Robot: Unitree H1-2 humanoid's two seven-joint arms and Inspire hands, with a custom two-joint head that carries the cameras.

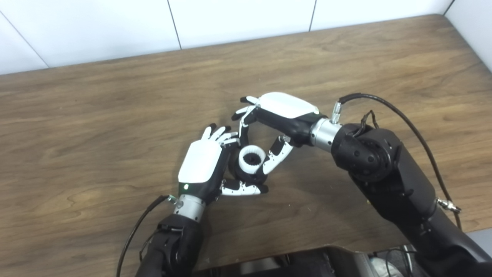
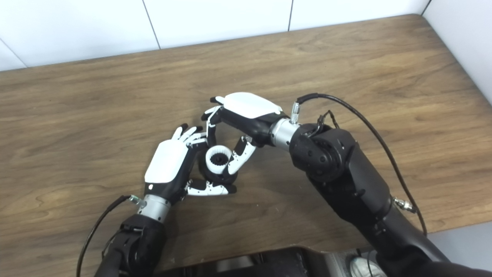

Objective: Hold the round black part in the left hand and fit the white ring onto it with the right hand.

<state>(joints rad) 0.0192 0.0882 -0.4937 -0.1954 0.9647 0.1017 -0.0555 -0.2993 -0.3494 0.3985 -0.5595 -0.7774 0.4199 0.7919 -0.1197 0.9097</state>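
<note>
My left hand [image 1: 203, 165] is open beside the round black part [image 1: 250, 178], fingers pointing away and thumb in front. The toothed white ring [image 1: 251, 158] sits on top of the black part, its dark centre showing. My right hand [image 1: 282, 111] reaches in from the right and is closed on the ring: its thumb [image 1: 277, 153] is against the ring's right side and a finger [image 1: 243, 132] comes down on its far left edge. The same grasp shows in the right eye view, with the ring [image 2: 218, 157] between both hands.
The wooden table [image 1: 115, 115] meets a white tiled wall [image 1: 230, 19] at the back. The right arm's black cable [image 1: 403, 115] loops above the forearm. A dark piece of the robot's body [image 1: 307, 261] lies at the bottom edge.
</note>
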